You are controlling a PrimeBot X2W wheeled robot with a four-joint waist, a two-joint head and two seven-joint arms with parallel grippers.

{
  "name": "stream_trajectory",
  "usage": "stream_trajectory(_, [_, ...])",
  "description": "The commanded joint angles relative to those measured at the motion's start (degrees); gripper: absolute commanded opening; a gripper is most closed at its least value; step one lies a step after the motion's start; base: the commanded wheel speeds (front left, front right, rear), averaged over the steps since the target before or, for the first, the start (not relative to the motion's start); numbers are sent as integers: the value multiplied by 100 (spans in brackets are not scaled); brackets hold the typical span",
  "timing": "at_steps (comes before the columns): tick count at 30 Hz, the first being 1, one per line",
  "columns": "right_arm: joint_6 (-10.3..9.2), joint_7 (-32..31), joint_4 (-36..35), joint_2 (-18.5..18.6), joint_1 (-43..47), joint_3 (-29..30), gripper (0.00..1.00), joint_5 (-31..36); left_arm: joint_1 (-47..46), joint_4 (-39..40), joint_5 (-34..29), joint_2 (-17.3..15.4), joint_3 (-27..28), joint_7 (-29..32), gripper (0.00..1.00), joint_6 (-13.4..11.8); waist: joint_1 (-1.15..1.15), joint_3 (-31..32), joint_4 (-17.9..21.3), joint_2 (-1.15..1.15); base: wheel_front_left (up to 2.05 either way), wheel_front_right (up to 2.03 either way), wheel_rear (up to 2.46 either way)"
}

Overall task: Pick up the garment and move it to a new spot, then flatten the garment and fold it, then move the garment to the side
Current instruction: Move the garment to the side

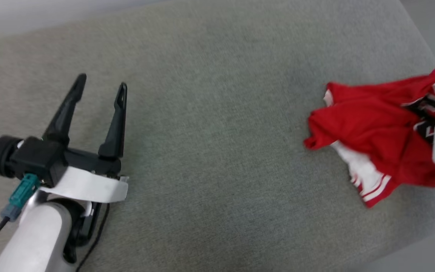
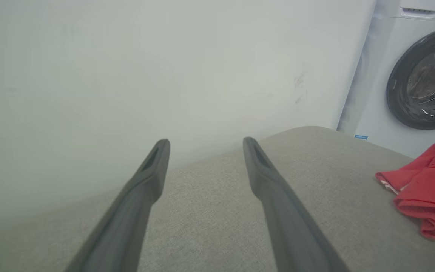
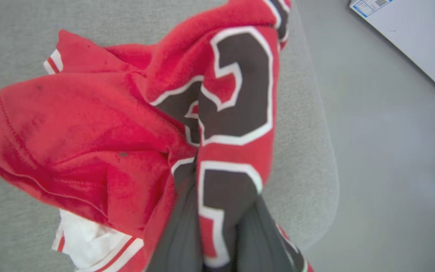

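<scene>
Grey fabric covers the counter (image 1: 210,113), where the crumpled red jersey (image 1: 368,124) sits bunched at the right edge of the head view. The right gripper (image 3: 223,192) has its fingers clenched on a fold through the black lettering; the left gripper (image 1: 102,85), lower left, hovers with fingers released, empty. Pick-up seems to be the step in hand: next, let go of the cloth and grip it afresh.

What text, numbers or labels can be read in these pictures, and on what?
Nothing reads whole.
On the red crumpled jersey-style T-shirt: black white-outlined numerals, folded over, unreadable.
On the white front-loading washing machine: small blue sticker, too small to read.
On the white flat box: blue-edged label, too small to read.
</scene>
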State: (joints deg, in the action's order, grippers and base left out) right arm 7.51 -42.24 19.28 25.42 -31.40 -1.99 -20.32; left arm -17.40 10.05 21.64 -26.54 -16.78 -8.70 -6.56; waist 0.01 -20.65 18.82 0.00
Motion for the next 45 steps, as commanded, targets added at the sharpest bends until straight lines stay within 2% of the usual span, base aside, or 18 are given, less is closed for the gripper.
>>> stream_trajectory(1, [-5,257,178,57,-296,229,0,185,-235,151,-67,-87,-14,113,100,39,-1,-832,446,0,0,0,0])
stream_trajectory(7, [-5,829,653,80,-785,859,0,629,-635,433,-170,-231,-6,331,100,86,-1,-1320,408,0,0,0,0])
stream_trajectory(14, [-5,1729,1108,-164,-1309,1689,0,1218,-1057,733,-290,-505,96,577,100,150,-1,-1835,293,0,0,0,0])
stream_trajectory(15, [-5,1891,1202,-235,-1347,1761,25,1305,-1099,755,-291,-528,109,599,100,159,-1,-1874,277,0,0,0,0])
stream_trajectory(16, [-5,2040,1305,-315,-1363,1819,38,1406,-1124,776,-295,-539,118,607,100,162,-1,-1897,265,0,0,0,0])
stream_trajectory(17, [-5,2188,1412,-377,-1403,1901,100,1503,-1133,793,-302,-554,121,621,100,155,-1,-1912,258,0,0,0,0])
stream_trajectory(24, [-5,3030,2024,-528,-1490,2559,100,2159,-1086,694,-246,-505,80,545,100,134,-1,-1729,184,0,0,0,0])
stream_trajectory(31, [-5,3529,2256,-341,-1096,2992,100,2360,-622,238,-31,-182,33,151,100,-7,-1,-913,-16,0,0,0,0])
stream_trajectory(35, [-5,3802,2285,-183,-619,2850,100,2281,-200,-125,156,52,42,-138,100,-112,-1,-250,-197,0,0,0,0])
stream_trajectory(38, [-5,3964,2185,-216,-175,2606,100,2107,108,-343,284,194,63,-275,100,-203,-1,176,-363,0,0,0,0])
stream_trajectory(45, [-5,4108,1468,-734,980,1843,100,1744,788,-680,496,440,136,-441,100,-398,-1,947,-812,0,0,0,0])
